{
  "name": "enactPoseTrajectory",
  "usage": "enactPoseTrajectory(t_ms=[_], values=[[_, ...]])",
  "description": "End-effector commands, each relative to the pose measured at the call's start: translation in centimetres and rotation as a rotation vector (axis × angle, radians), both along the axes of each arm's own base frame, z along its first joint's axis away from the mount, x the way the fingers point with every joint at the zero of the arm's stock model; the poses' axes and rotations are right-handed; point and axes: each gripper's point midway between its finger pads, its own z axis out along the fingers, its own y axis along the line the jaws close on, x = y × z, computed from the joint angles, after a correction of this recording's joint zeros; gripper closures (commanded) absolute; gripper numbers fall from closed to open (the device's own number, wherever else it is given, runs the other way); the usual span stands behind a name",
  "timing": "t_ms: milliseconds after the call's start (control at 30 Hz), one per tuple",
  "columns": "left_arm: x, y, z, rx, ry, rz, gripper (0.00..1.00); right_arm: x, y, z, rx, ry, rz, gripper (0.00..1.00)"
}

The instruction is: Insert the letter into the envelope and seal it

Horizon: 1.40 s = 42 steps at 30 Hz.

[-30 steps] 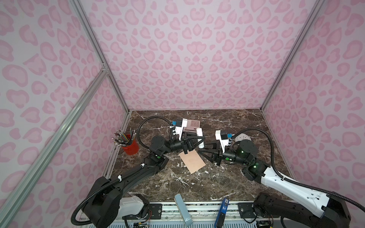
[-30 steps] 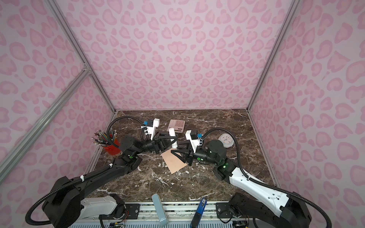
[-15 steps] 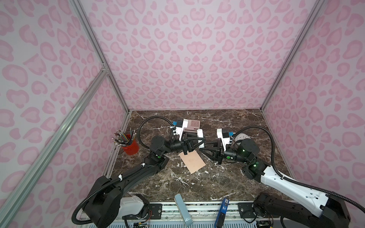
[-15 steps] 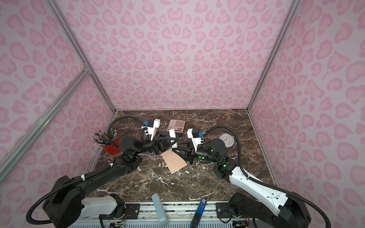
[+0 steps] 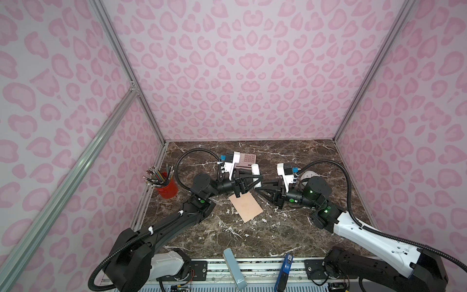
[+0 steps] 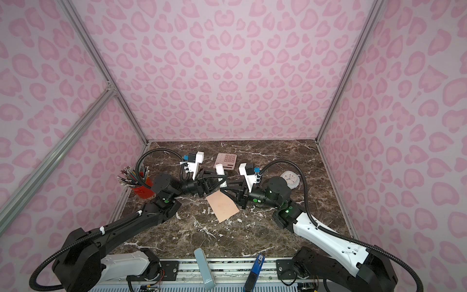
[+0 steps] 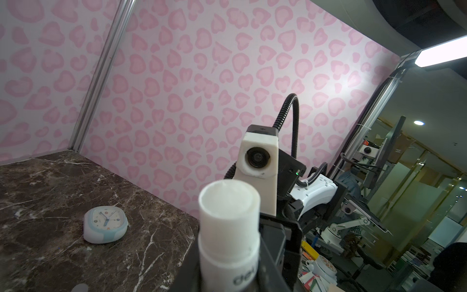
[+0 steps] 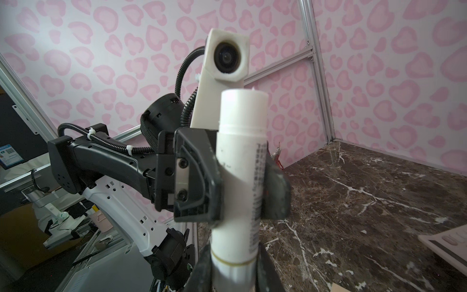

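Envelope (image 5: 246,207): peach-tan, flat on the tabletop (image 5: 252,240) between my arms, no open flap showing. Letter: not in sight, judged already inside. Glue stick (image 8: 240,156): held aloft, clamped in my left claw (image 8: 237,184). My right claw (image 8: 233,268) flanks its lower end; whether it grips I cannot tell. Outstanding, by my reckoning: uncap, glue, seal.

white tube (image 7: 228,227): lower part cut off by the bottom edge of the left wrist view; its print shows only in part.
right gripper (image 8: 232,270): jaws blurred and cut off at the bottom edge of the right wrist view; contact with the tube cannot be told.
envelope (image 5: 246,206): upper left edge partly hidden behind the left gripper (image 5: 256,178) in a top view.
calculator (image 5: 249,159): left side hidden behind the wrist camera (image 5: 233,161).
clock (image 5: 307,174): partly hidden behind the right arm (image 5: 313,192).
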Motion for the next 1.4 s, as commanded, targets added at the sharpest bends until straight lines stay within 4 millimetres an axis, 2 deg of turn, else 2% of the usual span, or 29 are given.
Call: enactPoseTrajectory(t_ms=[0,133,467,767,933,1100,1367], values=[[1.7,0.2,-1.0,0.073,-0.006,0.125,0.96,1.0,-0.6,1.6,0.017,-0.06,-0.094,0.87],[2.4,0.4,-1.6,0.133,-0.023,0.222,0.96,1.3,-0.5,2.2,0.003,-0.079,-0.167,0.89],[4.0,1.8,-2.2,0.184,-0.013,0.419,0.96,1.6,-0.4,2.2,-0.159,-0.196,-0.428,0.93],[4.3,1.8,-2.5,0.177,0.007,0.49,0.96,0.1,1.0,3.5,-0.292,-0.343,-0.69,0.94],[4.3,2.2,-2.5,0.163,0.019,0.511,0.96,-1.1,2.4,4.1,-0.364,-0.405,-0.775,0.94],[4.4,2.6,-2.2,0.162,0.014,0.535,0.96,-2.3,3.7,3.5,-0.447,-0.45,-0.84,0.92],[4.5,2.9,-2.1,0.148,0.019,0.55,0.96,-2.6,3.8,2.4,-0.463,-0.443,-0.836,0.84]])
